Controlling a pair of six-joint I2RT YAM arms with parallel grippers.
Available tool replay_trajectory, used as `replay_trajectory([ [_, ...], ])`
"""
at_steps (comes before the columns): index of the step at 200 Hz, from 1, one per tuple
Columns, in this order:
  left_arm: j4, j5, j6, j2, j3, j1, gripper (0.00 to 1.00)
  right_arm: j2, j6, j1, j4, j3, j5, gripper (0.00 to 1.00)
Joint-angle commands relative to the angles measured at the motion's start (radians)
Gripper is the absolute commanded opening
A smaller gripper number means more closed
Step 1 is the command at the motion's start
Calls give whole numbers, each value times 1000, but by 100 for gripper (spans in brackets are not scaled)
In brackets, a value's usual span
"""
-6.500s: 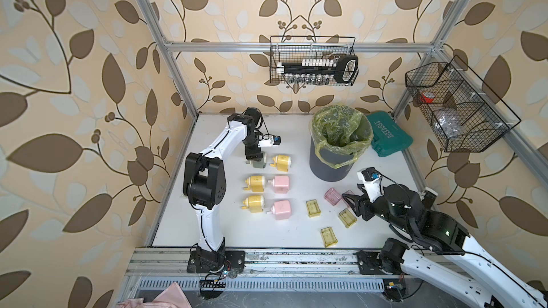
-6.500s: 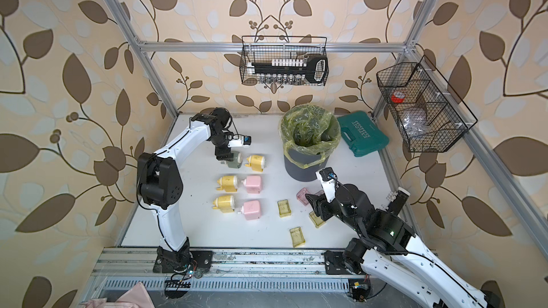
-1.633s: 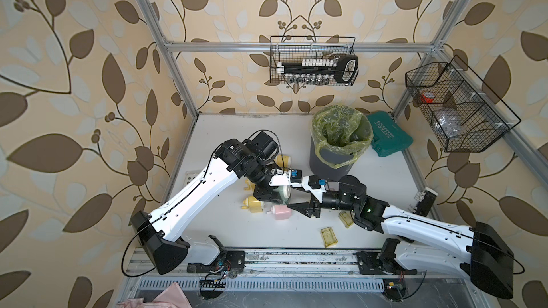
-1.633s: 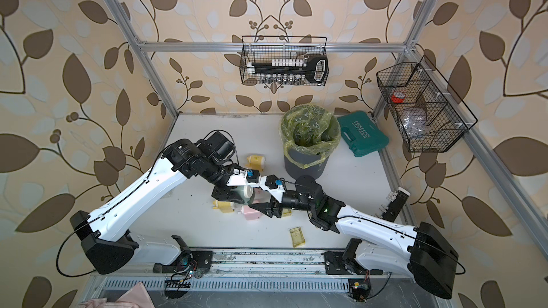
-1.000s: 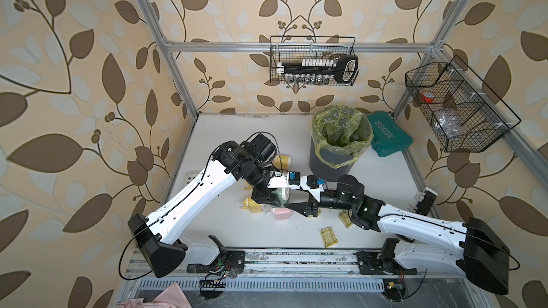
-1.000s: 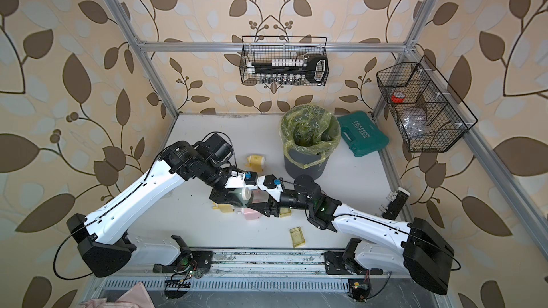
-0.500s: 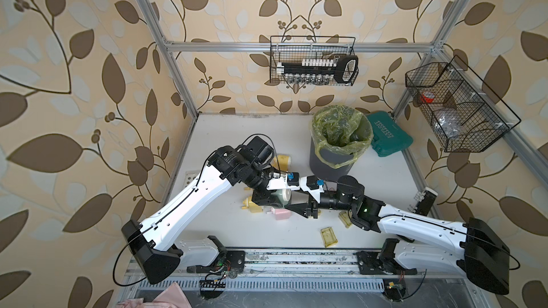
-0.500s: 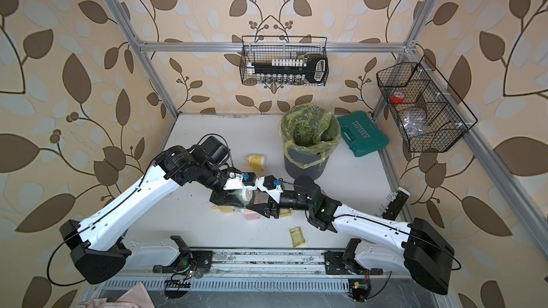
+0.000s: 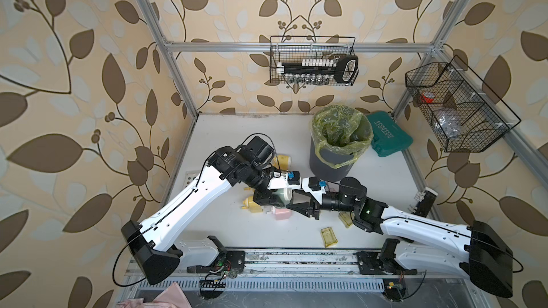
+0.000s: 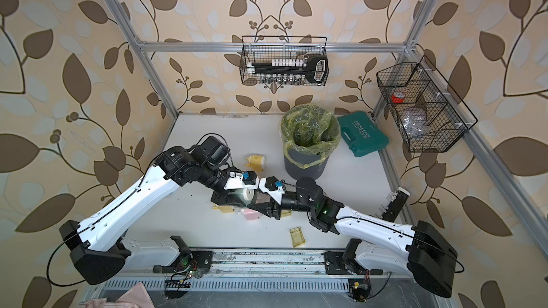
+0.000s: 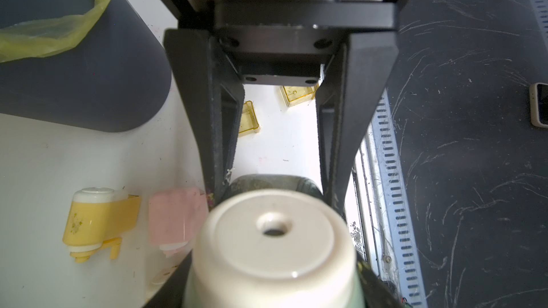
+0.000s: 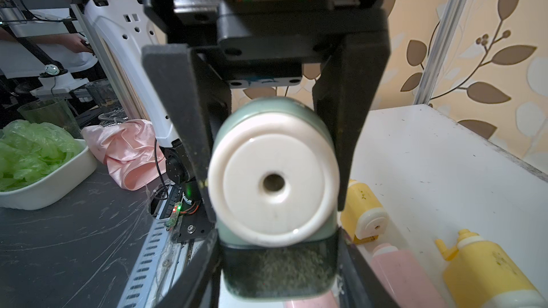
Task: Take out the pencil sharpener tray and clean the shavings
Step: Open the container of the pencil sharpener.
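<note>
- Now the left gripper (image 12: 272, 149) is clamped on the green sharpener (image 12: 272, 185) in mid-air; the right gripper (image 11: 274, 179) pinches its tray (image 12: 278, 285), seated in the body, dark with shavings (image 12: 278, 259).
- Step in hand: taking the tray out.
- Next, probably: a straight, level pull back toward the right arm.

Teal case (image 9: 388, 134) lid: white print "EXPLOIT", small marks beside it. No other text legible.
</note>
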Motion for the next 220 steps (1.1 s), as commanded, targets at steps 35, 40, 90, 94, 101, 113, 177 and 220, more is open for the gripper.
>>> replay_trajectory([
  [35,-49,43,13,-9,-13,-14,0,-7,59,-8,-71,17,76,0],
  [40,-52,38,13,-8,-14,-15,0,-7,65,-11,-76,20,75,0],
  [90,-60,11,19,2,-33,-30,0,-14,94,-42,-81,22,40,0],
  [94,-59,10,20,1,-34,-31,0,-13,95,-45,-82,22,32,0],
  [101,-59,7,20,0,-34,-31,0,-16,95,-50,-85,22,22,0],
  [113,-60,4,22,0,-36,-32,0,-20,91,-56,-89,21,6,0],
  [177,-89,-28,23,16,-44,-51,0,-32,71,-71,-127,30,-18,0],
  [220,-74,-25,19,2,-44,-51,0,-60,49,-69,-119,5,33,0],
])
